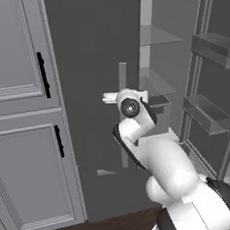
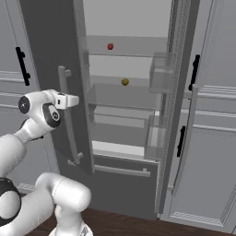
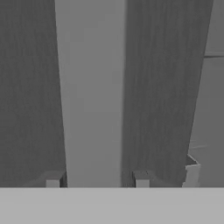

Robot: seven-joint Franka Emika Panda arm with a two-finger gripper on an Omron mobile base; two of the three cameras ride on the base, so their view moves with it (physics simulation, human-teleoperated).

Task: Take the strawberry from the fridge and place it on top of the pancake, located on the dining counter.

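Two spread fingertips [image 3: 142,178] of the tool [image 3: 97,180] flanking the fridge [image 2: 50,46] door handle [image 3: 92,92], unclenched, strawberry [image 2: 110,46] far back on an upper shelf [image 2: 129,51]: likely risk, snagging that handle on withdrawal.

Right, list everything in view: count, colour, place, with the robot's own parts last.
Tall dark grey French-door fridge: one, both doors swung open, pale interior with glass shelves.
Long light-grey vertical door handles: two, one on each open door, the left one between the fingertips in the hand view.
Tiny red roundish strawberry: one, upper shelf.
Small yellow-brown ball: one, shelf below.
Light grey panelled cabinets: both sides of fridge, black handles.
Dark wood floor: below.
White arm: one.
Gripper: one, open, straddling the handle.
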